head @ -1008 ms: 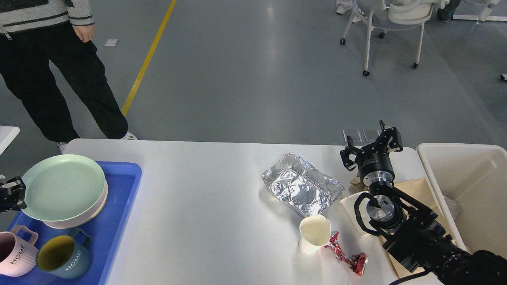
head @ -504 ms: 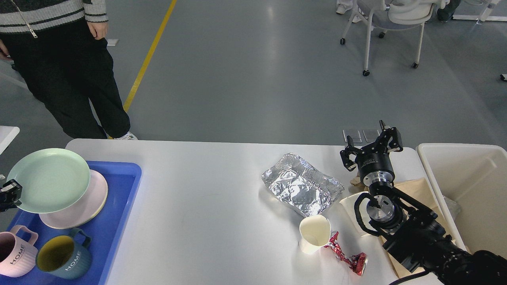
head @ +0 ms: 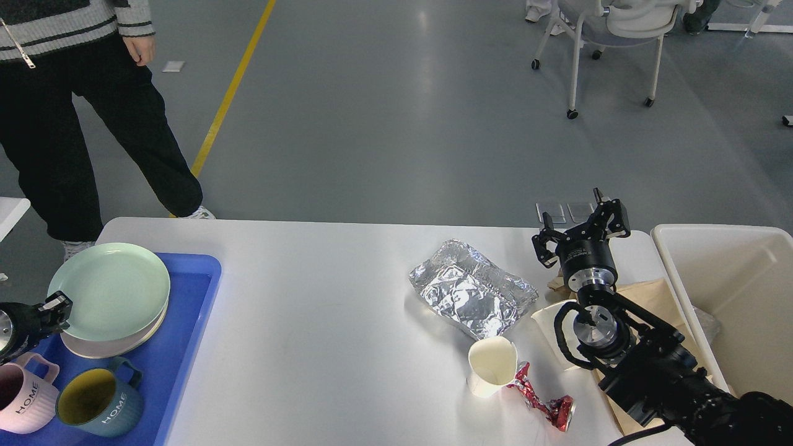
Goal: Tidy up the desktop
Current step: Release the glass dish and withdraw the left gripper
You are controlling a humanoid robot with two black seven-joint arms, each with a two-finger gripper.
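The white desktop [head: 310,322] carries litter on its right half: a crumpled foil sheet [head: 471,291], a white paper cup [head: 491,365], a crushed red wrapper [head: 545,406] and brown paper [head: 650,297] under my right arm. My right gripper [head: 582,232] is open and empty, raised above the far right of the desktop, behind the foil. My left gripper [head: 56,306] grips the near left rim of a green plate [head: 111,288], which is still held above a pink plate [head: 111,344] in the blue tray [head: 195,310].
A pink mug [head: 18,396] and a teal mug [head: 99,402] stand in the tray's near end. A cream bin [head: 731,291] stands off the right edge. A person [head: 80,124] stands behind the far left corner. A chair [head: 613,37] is far back right.
My left gripper carried the green plate out to the left, then back right and down toward the pink plate. The person shifted stance. The right arm has not moved.
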